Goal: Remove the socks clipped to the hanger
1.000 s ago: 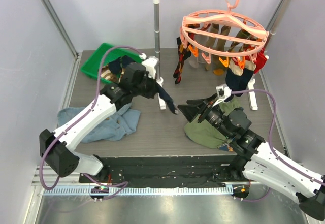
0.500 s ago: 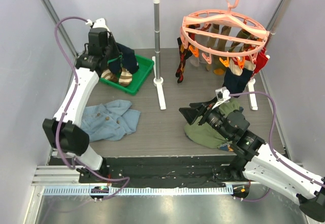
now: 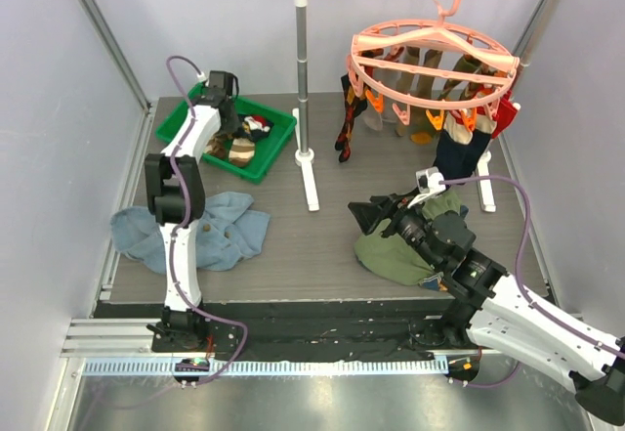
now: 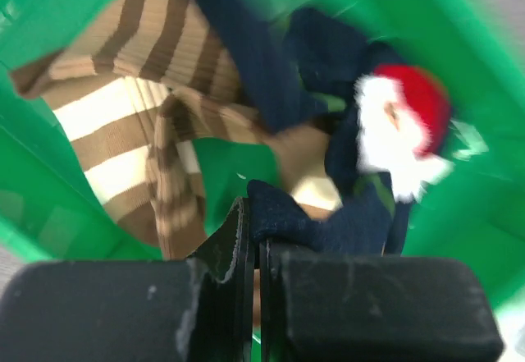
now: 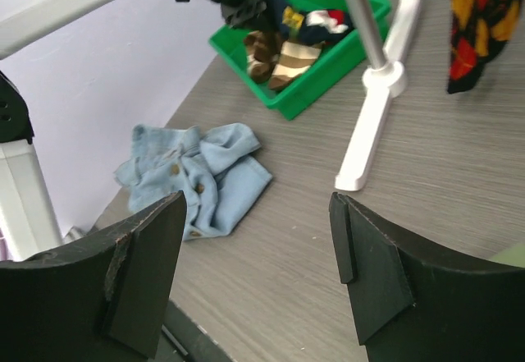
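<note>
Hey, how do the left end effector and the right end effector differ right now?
The left end effector is shut, pinching a navy sock; the right end effector is open and holds nothing. The left end effector is over the green bin; the right end effector hangs above the table. Both have black fingers.

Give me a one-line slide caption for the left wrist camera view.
Left gripper pinching a dark navy sock inside the green plastic tray, above brown-and-cream striped socks.
</note>
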You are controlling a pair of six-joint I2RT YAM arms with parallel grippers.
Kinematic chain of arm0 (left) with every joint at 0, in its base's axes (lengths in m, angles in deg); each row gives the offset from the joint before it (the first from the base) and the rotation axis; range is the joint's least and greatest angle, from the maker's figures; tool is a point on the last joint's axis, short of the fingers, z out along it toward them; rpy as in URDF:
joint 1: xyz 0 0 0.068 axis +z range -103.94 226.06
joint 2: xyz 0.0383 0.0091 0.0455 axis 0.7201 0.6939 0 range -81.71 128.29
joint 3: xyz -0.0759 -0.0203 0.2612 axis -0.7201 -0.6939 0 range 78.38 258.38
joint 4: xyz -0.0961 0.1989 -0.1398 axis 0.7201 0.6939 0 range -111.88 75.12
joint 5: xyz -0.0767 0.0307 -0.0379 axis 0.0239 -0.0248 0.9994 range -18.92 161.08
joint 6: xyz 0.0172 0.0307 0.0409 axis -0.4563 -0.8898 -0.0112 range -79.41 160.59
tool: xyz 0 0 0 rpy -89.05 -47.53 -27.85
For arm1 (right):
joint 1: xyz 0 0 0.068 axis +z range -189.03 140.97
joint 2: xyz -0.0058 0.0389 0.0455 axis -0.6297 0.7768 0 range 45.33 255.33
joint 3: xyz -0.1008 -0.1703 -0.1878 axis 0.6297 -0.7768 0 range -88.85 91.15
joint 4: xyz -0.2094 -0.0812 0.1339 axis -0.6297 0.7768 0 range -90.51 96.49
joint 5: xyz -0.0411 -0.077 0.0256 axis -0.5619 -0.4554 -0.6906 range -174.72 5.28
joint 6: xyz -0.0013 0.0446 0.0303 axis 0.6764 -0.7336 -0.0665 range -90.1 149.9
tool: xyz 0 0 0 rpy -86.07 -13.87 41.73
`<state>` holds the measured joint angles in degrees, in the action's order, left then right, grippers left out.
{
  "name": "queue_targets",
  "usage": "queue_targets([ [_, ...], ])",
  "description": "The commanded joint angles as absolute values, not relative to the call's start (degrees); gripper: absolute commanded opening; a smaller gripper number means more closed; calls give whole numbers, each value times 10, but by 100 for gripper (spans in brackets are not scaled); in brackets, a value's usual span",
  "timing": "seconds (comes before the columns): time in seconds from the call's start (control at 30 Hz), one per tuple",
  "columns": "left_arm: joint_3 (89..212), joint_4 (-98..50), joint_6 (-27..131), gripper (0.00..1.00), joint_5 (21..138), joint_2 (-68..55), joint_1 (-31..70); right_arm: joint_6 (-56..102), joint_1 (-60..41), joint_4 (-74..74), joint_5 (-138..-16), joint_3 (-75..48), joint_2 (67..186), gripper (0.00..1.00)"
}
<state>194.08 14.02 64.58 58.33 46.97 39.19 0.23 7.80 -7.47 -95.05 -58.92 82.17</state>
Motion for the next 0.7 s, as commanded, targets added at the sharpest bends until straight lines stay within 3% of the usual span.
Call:
queue_targets([
  [0.0, 2032, 226, 655, 2, 555, 475, 407, 22, 81, -107, -1033, -597, 835, 77],
  [0.03, 2032, 225, 656, 19, 556, 466, 408, 20, 81, -113, -1044, -598, 842, 76],
  [0.1, 2030, 228, 666, 41, 548, 433, 408, 16, 82, -116, -1070, -601, 851, 76],
  [0.13, 2028, 229, 670, 58, 546, 418, 409, 12, 81, -121, -1091, -600, 862, 76],
  [0.23, 1992, 215, 687, 73, 548, 346, 408, 18, 82, -138, -1105, -594, 894, 76],
  [0.37, 1904, 173, 697, 80, 582, 242, 406, 27, 81, -169, -1137, -576, 951, 75],
  [0.43, 1862, 165, 693, 89, 619, 191, 396, 27, 82, -207, -1162, -572, 978, 74],
  [0.67, 1685, 104, 689, 92, 686, 31, 299, 117, 83, -340, -1263, -512, 1140, 73],
])
